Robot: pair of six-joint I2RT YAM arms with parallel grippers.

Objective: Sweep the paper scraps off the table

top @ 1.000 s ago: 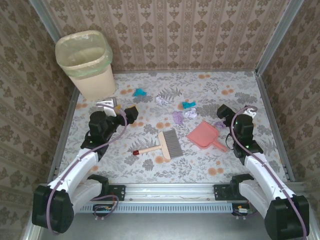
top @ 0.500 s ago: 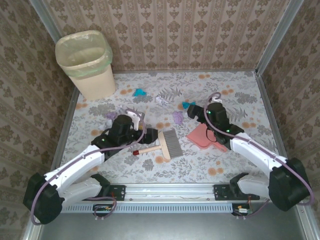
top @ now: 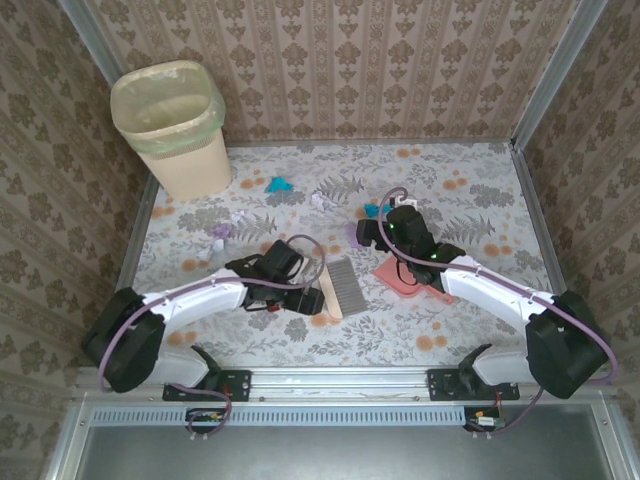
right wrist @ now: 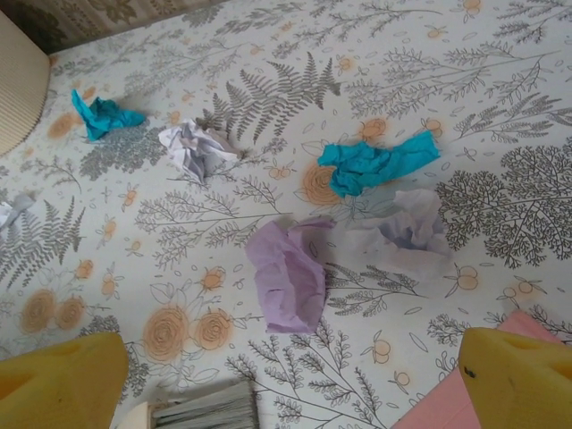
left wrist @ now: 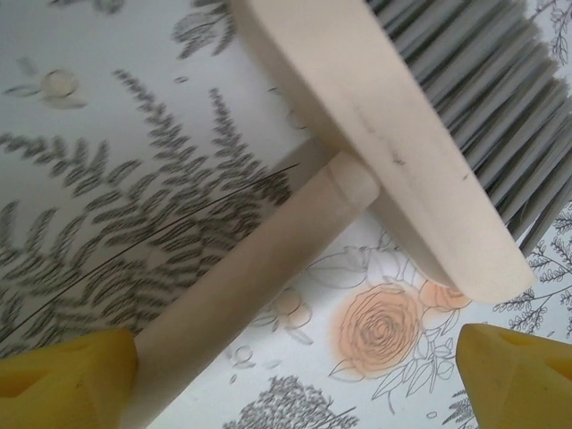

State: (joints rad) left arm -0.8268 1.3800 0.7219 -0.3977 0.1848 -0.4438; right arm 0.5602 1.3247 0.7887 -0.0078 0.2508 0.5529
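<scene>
Several paper scraps (right wrist: 290,273), teal, lilac and white, lie scattered over the upper middle of the tabletop (top: 480,200) in the top view. None look gathered.

Brush (left wrist: 384,116) and pink dustpan (top: 405,270) lie flat below them.

Left end effector (left wrist: 286,366): open, straddling the brush handle, not yet clamped.

Right end effector (right wrist: 290,375): open, empty, between dustpan and scraps.

Judgement: sweeping not begun, and the whole clean-up is left.

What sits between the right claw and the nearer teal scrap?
In the right wrist view, a lilac paper scrap and a paler crumpled scrap lie between the right claw and that teal scrap.
</scene>
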